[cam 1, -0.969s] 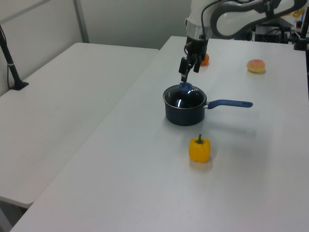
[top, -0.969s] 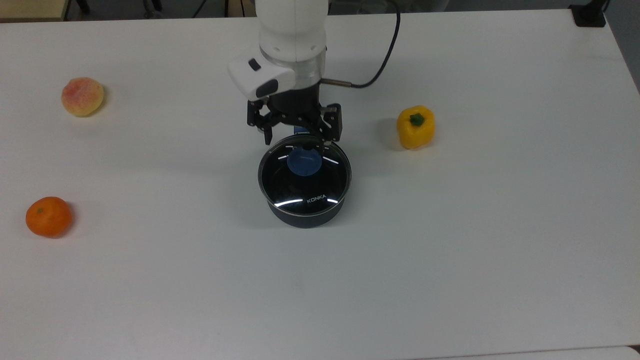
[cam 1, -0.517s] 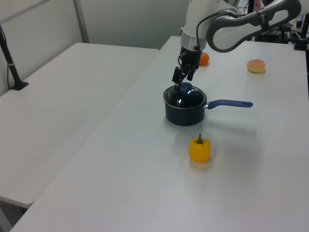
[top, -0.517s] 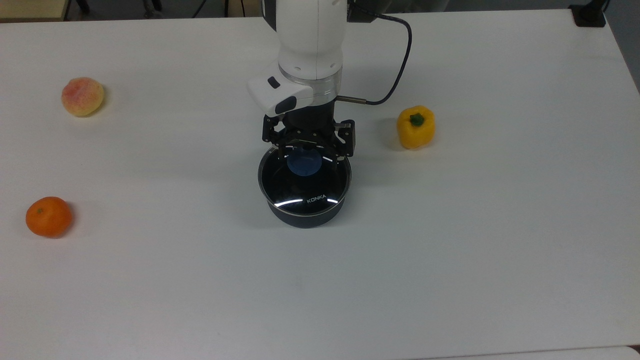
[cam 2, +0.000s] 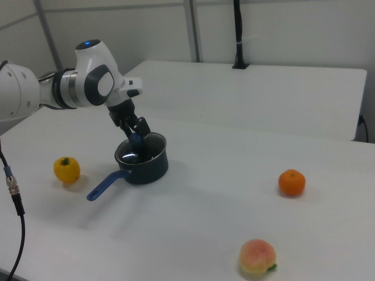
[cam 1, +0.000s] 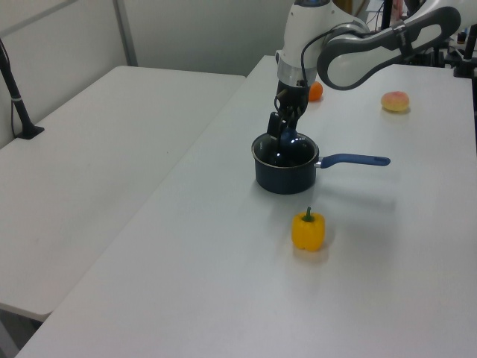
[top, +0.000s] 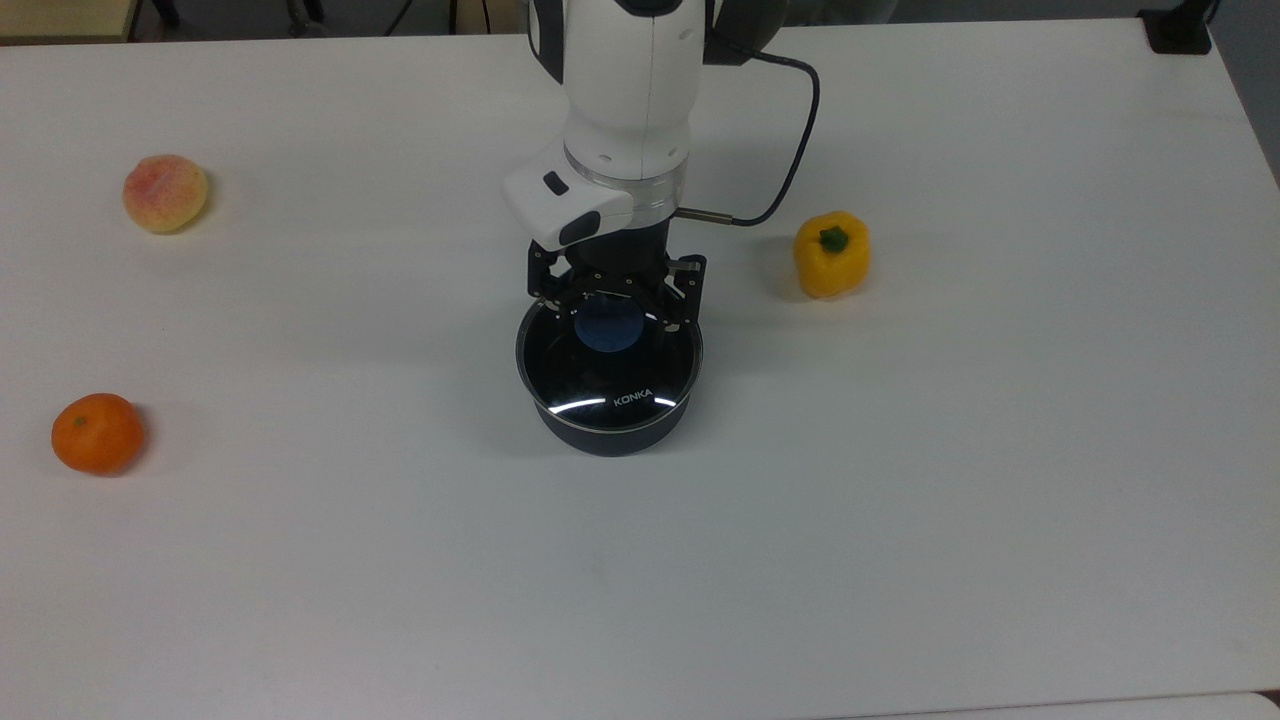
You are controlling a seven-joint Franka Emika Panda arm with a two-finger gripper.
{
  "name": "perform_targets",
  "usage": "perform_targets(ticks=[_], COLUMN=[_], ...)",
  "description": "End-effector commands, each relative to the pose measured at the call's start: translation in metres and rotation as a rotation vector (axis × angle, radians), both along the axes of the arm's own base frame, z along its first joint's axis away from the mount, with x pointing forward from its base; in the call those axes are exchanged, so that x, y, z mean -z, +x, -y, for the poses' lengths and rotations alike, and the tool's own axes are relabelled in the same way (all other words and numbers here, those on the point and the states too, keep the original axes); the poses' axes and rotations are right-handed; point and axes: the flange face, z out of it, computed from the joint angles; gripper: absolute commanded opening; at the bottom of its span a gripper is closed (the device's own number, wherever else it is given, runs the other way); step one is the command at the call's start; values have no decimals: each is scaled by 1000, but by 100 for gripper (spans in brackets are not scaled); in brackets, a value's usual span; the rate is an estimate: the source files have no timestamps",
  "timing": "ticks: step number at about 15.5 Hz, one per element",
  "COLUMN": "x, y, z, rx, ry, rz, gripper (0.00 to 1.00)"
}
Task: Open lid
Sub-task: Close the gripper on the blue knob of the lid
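Arm has dropped over the saucepan (top: 610, 420) in the last second; lid (top: 608, 360) still seated on it (not lifted); gripper (top: 612, 305) now straddles the blue knob (top: 609, 328), jaws apart, narrower than before; grasp looks imminent.

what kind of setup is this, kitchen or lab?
Most likely a robot lab bench: a bare white table with a lidded saucepan, scattered fruit and a yellow pepper as props, plus a camera pole clamped behind.
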Motion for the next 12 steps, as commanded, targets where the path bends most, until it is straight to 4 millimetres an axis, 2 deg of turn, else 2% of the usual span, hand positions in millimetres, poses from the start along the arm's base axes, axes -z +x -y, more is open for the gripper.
perform_targets(ticks=[1, 3, 4, 9, 12], x=[2, 0, 0, -10, -27], y=[-1, -2, -2, -4, -7], z=[-7, -8, -7, -7, -8], rx=[-1, 7, 10, 5, 2], ry=[-3, 8, 10, 11, 15], rz=[14, 13, 13, 18, 39], gripper=[38, 15, 12, 11, 11])
